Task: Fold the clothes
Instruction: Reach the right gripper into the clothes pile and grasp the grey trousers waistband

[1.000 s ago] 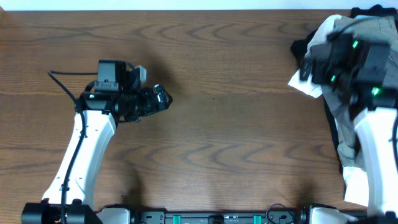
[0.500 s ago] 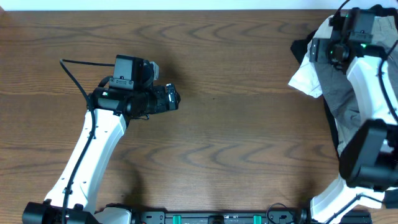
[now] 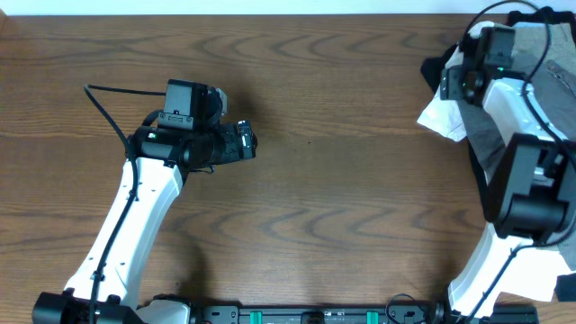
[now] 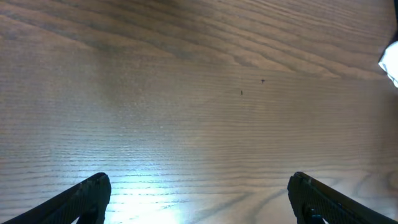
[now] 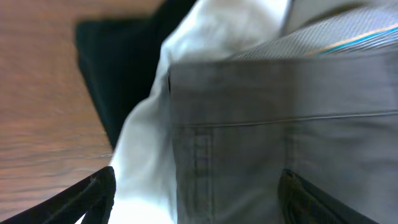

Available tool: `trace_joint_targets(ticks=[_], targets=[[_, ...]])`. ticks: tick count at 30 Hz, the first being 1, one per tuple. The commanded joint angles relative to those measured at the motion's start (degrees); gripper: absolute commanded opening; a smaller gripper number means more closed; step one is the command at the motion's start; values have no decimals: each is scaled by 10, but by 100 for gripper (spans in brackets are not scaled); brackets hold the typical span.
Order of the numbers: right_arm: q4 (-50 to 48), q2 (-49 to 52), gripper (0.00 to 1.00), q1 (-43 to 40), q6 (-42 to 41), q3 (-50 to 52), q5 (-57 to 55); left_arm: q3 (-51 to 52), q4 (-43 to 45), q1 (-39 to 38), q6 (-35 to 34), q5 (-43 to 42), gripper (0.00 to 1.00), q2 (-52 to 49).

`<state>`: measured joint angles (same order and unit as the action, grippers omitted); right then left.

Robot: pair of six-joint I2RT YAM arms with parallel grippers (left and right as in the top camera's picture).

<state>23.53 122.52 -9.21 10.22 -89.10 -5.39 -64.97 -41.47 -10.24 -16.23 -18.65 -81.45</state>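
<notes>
The clothes lie in a pile at the table's far right: grey trousers (image 3: 490, 135), a white piece (image 3: 443, 115) and a black piece (image 3: 434, 67). My right gripper (image 3: 461, 79) hovers over the pile's left edge, open. In the right wrist view the grey trousers (image 5: 280, 124), with a seam and a belt loop, fill the space between my spread fingers (image 5: 93, 196); the white piece (image 5: 149, 149) and the black piece (image 5: 118, 68) lie to the left. My left gripper (image 3: 245, 141) is open and empty over bare wood left of centre, its fingertips (image 4: 87, 196) wide apart.
The brown wooden table (image 3: 342, 180) spreads between the two arms. A black cable (image 3: 108, 112) loops off the left arm. More white cloth (image 3: 531, 274) lies at the front right by the right arm's base. A white cloth corner (image 4: 390, 62) shows at the left wrist view's right edge.
My right arm has come down over the pile's upper left edge. My left arm moved right and a little up, then held still.
</notes>
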Motion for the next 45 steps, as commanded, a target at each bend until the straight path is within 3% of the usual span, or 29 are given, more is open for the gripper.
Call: trace_joint_targets(ticks=[1, 13, 26, 45], targets=[[-16, 24, 80, -1, 23, -9, -14, -1, 2, -1, 10, 14, 93, 1], [-72, 36, 80, -4, 23, -12, -53, -2, 1, -1, 9, 14, 93, 1], [-65, 19, 75, -6, -5, -21, -24, -2, 2, -1, 7, 14, 93, 1], [-83, 12, 78, -43, -18, -24, 43, -2, 4, -1, 5, 15, 93, 1]])
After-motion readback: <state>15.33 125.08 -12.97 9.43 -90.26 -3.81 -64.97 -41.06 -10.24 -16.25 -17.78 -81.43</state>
